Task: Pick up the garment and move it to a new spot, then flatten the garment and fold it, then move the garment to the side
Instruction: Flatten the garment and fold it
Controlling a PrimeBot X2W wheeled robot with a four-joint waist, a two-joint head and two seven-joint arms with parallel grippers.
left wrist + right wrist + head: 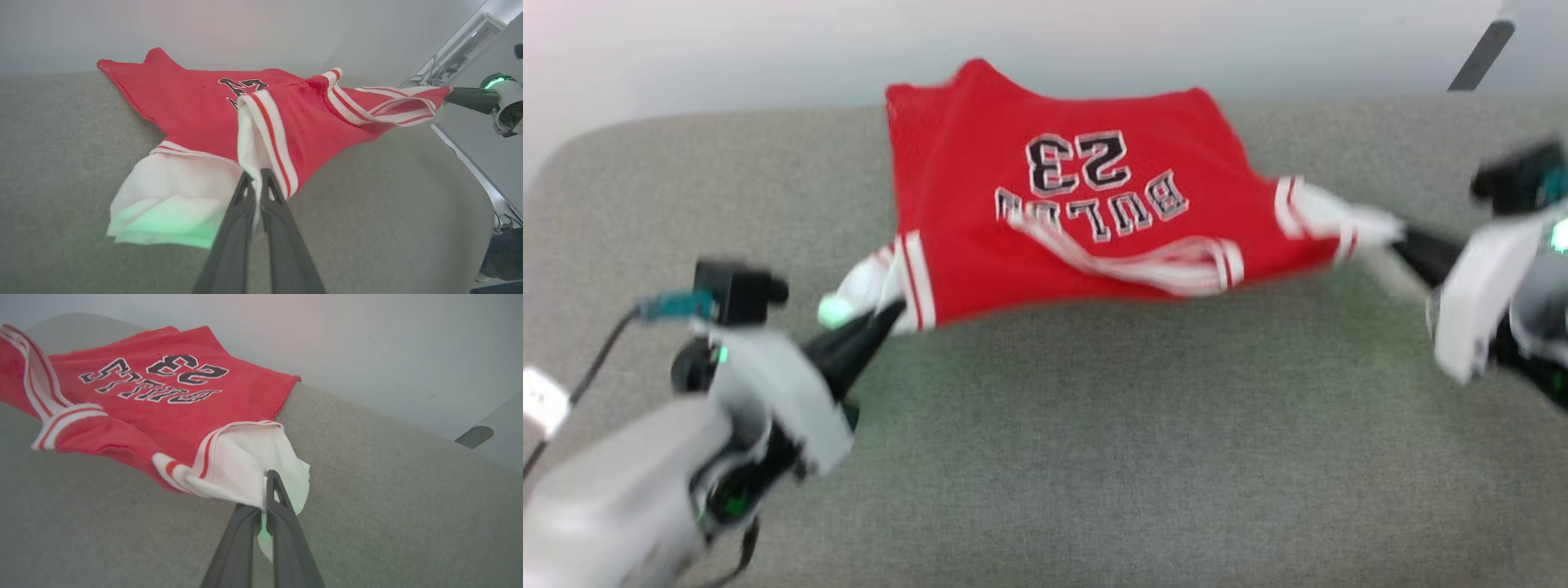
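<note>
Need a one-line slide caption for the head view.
The left end effector and right end effector each grip a white sleeve, stretching the red jersey numerals-up over the grey surface.

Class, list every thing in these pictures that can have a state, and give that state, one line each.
garment: unfolded, numerals facing up, stretched between the two pincers; far hem resting on the grey surface, near edge lifted.
left pincer: shut on one white sleeve.
right pincer: shut on the other white sleeve.
</note>
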